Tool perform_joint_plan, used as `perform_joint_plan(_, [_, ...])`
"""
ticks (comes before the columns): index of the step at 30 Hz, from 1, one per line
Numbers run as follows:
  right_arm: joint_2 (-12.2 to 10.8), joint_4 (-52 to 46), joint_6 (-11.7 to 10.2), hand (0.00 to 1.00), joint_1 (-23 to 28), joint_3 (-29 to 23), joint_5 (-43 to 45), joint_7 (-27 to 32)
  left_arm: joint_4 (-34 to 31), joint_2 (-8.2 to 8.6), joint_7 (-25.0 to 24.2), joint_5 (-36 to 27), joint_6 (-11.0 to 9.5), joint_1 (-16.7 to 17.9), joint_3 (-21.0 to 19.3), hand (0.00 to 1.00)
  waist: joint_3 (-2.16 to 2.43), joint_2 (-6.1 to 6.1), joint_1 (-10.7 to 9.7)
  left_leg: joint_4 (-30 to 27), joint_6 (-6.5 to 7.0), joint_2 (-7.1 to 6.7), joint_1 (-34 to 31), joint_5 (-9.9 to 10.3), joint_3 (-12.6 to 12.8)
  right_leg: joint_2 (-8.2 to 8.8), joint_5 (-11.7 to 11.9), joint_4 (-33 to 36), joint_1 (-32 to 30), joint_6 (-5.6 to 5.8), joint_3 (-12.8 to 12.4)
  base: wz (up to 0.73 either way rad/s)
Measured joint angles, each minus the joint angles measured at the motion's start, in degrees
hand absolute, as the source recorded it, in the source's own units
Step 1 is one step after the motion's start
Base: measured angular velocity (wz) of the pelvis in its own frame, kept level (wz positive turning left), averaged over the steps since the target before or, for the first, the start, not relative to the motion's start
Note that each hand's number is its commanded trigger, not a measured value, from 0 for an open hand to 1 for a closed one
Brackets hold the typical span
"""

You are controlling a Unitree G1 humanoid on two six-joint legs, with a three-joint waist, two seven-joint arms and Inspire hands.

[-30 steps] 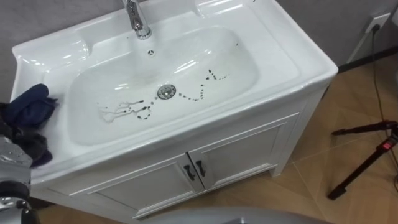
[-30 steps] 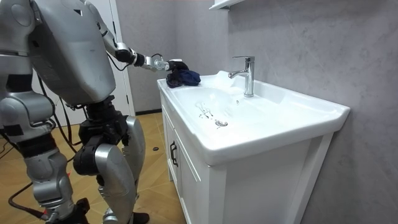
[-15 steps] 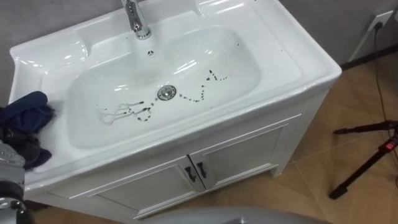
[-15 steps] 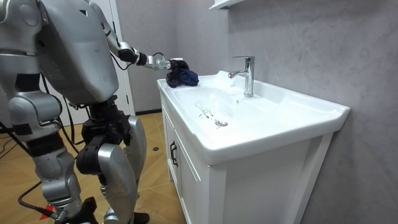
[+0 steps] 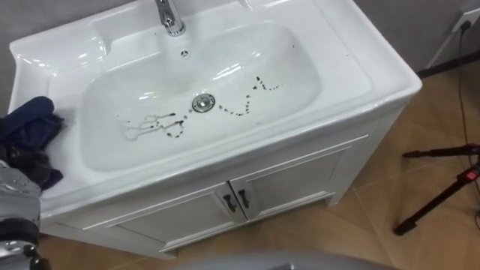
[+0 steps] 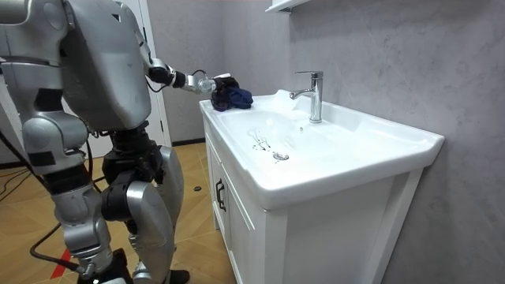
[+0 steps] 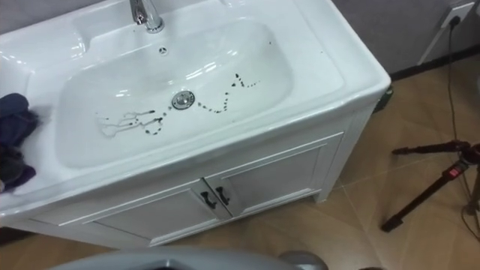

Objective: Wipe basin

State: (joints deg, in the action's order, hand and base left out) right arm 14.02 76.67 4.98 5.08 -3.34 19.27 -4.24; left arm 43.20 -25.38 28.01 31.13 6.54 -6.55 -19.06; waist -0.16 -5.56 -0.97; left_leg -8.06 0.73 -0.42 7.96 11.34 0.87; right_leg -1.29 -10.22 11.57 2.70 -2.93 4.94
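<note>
You see dark marks [image 5: 240,105] around the basin [image 5: 337,67] drain [image 5: 202,103], a tripod [image 5: 442,191] at four o'clock, and a blue cloth [image 5: 30,124] at nine under your left hand [image 5: 26,161], though I cannot tell its grip.

Glossy silver-grey shell, black joints, and a silver-backed left hand [image 5: 18,186].

one basin [image 5: 337,52], one tap [image 5: 171,16], one drain [image 5: 202,103], one dark cloth [image 5: 28,127], two cabinet doors [image 5: 300,180], one tripod [image 5: 468,177].

1. Basin [image 5: 352,52] sits on the cabinet [image 5: 300,180]; the faucet [image 5: 171,16] stands on its far rim.
2. Drain [image 5: 202,103] lies mid-bowl, just near of the faucet.
3. Marks [image 5: 174,133] run along the bowl floor, left and right of the drain.
4. Cloth [image 5: 30,124] lies on the left rim, outside the bowl.
5. Tripod [image 5: 442,191] stands on the floor, right of the cabinet, well apart.
</note>
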Motion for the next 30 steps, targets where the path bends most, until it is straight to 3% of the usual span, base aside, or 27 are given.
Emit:
perform_joint_plan(4, [0.1, -0.3, -0.2, 0.00, -0.4, 1.1, 0.1, -0.1, -7.4, 1.22, 0.0, -0.2, -0.1, 1.3, 2.1, 1.00, 0.02, 0.97, 0.2, -0.8, 0.00, -0.07, -1.3, 0.0, -0.1, 0.23, 0.1, 0.0, -0.7, -0.01, 0.8, 0.09])
perform_joint_plan(9, [-0.3, -0.2, -1.2, 0.00, -1.0, 2.6, 1.0, -0.2, -14.7, 4.60, 0.3, -0.2, -0.8, 1.3, 5.1, 1.00, 0.09, 1.62, -1.3, -0.8, 0.00, 0.02, -1.2, 0.0, -1.2, 0.26, 0.6, -1.1, 0.3, -0.16, 1.8, 0.04])
perform_joint_plan(12, [-0.5, 0.0, -1.4, 0.00, -1.1, 2.7, 0.9, -0.2, -17.7, 6.35, 0.6, -0.2, -3.4, 1.3, 6.0, 1.00, 0.03, 1.67, -1.8, -0.7, 0.00, 0.05, -1.1, 0.0, -1.0, 0.18, 0.6, -1.1, 0.3, -0.19, 1.7, 0.01])
perform_joint_plan(17, [-0.7, 0.0, -1.9, 0.00, -0.8, 2.7, 1.1, 0.1, -23.1, 6.70, 1.9, 0.4, -5.0, 1.3, 6.0, 1.00, -0.29, 2.29, -2.5, -0.8, 0.00, 0.15, -1.0, 0.0, -1.2, 0.03, 0.5, -1.2, 0.2, -0.39, 1.3, -0.06])
perform_joint_plan(20, [-0.7, 0.2, -1.7, 0.00, 0.1, 3.4, 1.0, 0.5, -25.1, 6.70, 4.2, 1.2, -6.0, 1.3, 7.0, 1.00, -0.19, 2.72, -2.5, -0.6, 0.00, 0.14, -0.9, 0.0, -1.2, 0.02, 0.6, -1.8, 0.6, -0.37, 1.2, 0.00])
perform_joint_plan(25, [-0.8, 1.1, -1.2, 0.00, 0.8, 4.5, 0.9, 0.4, -24.6, 6.72, 4.3, 1.1, -5.4, 1.6, 10.4, 1.00, -0.18, 3.22, -2.4, -0.5, -0.01, 0.10, -0.2, 0.0, -1.0, 0.04, 0.7, -1.9, 1.4, -0.29, 1.0, 0.00])
perform_joint_plan(30, [-0.8, 1.0, -1.1, 0.00, 0.5, 4.5, 0.9, 0.3, -19.9, 6.75, 3.7, 1.2, -4.4, 1.6, 13.6, 1.00, -0.17, 3.19, -2.3, -0.4, -0.01, 0.14, 0.1, 0.0, 0.2, 0.00, 0.7, -1.8, 1.2, -0.21, 0.3, -0.07])
